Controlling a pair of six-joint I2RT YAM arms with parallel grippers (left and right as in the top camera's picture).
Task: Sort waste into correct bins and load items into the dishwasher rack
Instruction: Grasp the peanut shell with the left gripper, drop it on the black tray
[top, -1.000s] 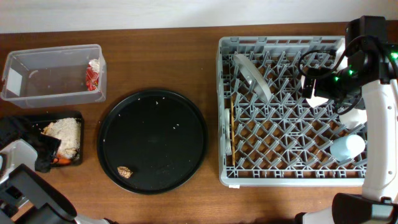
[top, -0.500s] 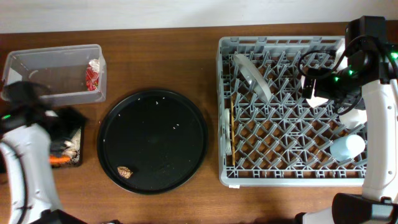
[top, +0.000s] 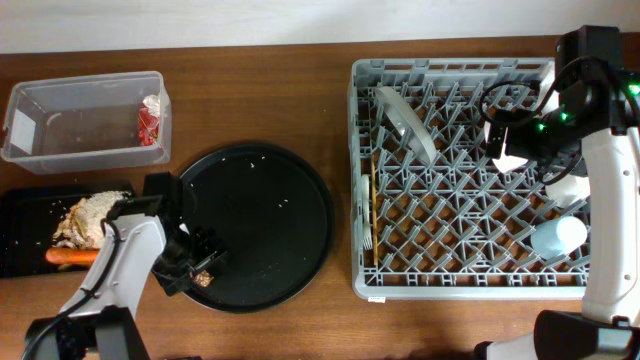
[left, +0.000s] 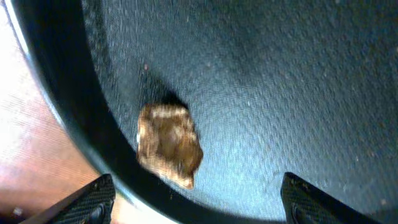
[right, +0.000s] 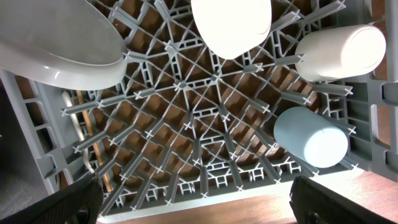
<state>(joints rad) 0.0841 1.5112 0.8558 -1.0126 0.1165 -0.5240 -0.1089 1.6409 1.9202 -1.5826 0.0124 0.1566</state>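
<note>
The small brown morsel (left: 169, 144) lies at the near left of the round black tray (top: 260, 190), just beside the raised, glossy rim that curves round it. It is a lumpy, rough nugget on a finely pebbled black floor. The left gripper (left: 196, 186) hangs over it with its jaws spread wide and nothing between them; one tip is out by the rim and the other is over the tray floor, with the morsel lying just ahead of the gap. To the right and far side of the morsel the tray floor is open, dotted only with pale crumbs.

Left of this, the shallow black tray (top: 20, 235) holds a crumbly heap of beige food scraps (top: 88, 215), with the smooth orange carrot (top: 70, 256) along its near edge; its left half is bare.

A strip of bare wooden table (top: 340, 180) parts the round tray from the dishwasher rack (top: 470, 290), a grey plastic lattice. In it a light blue cup (top: 556, 238) lies near right, a white cup (top: 568, 190) beyond it, and a small white bowl (top: 508, 155) farther in. The wooden chopsticks (top: 374, 210) and white fork (top: 365, 215) lie along the left wall, and the white plate (top: 405, 120) leans far left. The right gripper (right: 208, 202) hangs above the rack, spread wide and empty.

At far left, the clear plastic tub (top: 70, 115) holds the crumpled red-and-white wrapper (top: 152, 120) against its right wall.
</note>
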